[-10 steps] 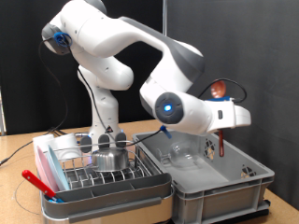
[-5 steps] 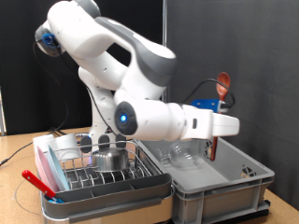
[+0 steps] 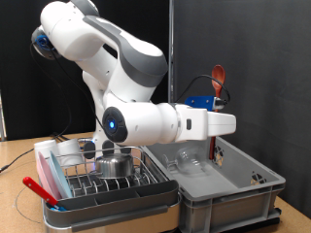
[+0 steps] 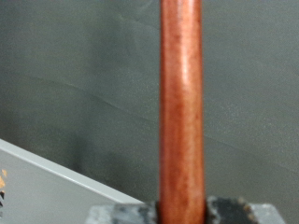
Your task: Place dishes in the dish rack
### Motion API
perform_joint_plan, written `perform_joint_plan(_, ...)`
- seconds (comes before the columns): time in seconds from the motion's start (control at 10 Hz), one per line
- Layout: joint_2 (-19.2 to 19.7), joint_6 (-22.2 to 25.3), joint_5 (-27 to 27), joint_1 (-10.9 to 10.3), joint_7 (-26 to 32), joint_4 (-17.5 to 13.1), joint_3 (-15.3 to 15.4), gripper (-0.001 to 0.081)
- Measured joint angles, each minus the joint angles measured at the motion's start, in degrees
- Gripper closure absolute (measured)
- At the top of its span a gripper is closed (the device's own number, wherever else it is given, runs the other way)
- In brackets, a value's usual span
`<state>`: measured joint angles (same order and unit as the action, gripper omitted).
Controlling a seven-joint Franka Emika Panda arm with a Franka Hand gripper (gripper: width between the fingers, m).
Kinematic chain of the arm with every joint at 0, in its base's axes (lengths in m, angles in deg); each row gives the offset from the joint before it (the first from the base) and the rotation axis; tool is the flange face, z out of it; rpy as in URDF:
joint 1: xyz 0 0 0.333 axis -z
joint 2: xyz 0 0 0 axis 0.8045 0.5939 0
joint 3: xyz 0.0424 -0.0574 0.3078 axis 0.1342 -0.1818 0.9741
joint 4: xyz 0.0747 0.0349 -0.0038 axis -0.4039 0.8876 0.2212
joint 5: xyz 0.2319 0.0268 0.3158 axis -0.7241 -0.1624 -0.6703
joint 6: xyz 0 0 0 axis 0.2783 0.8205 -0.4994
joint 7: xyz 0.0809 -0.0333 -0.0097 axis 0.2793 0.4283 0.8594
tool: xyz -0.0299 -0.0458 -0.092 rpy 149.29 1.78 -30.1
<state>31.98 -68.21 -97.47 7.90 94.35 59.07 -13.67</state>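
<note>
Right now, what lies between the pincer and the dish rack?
In the exterior view, the pincer, shut on a reddish-brown spoon, hangs over the grey crate. Between it and the dish rack are the arm's white forearm and the crate's near wall.

Background of the workcell. A black curtain (image 3: 248, 58) hangs as the backdrop well behind the hand, divided by a pale vertical pole (image 3: 172, 44) on the hand's exterior-view left. A light wooden tabletop (image 3: 15, 184) lies far below and to the exterior-view left of the hand. Lighting is even and diffuse, with soft highlights and no hard shadows.
</note>
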Motion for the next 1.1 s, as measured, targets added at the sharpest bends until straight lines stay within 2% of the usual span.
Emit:
perform_joint_plan(0.2, 0.14, -1.55, -3.89, 0.84, -1.24, -0.05, -0.89, 0.0706)
perform_joint_plan(0.4, 0.23, -1.8, -6.71, 2.85, -1.78, -0.77, -2.13, 0.0706)
perform_joint_plan(0.6, 0.26, 1.31, -6.55, 4.19, -2.25, -2.43, -3.55, 0.0706)
perform_joint_plan(0.8, 0.26, 5.26, -5.29, 4.44, -2.39, -3.58, -5.21, 0.0706)
perform_joint_plan(1.1, 0.26, 5.32, -4.81, 4.46, -0.47, -3.34, -6.4, 0.0706)
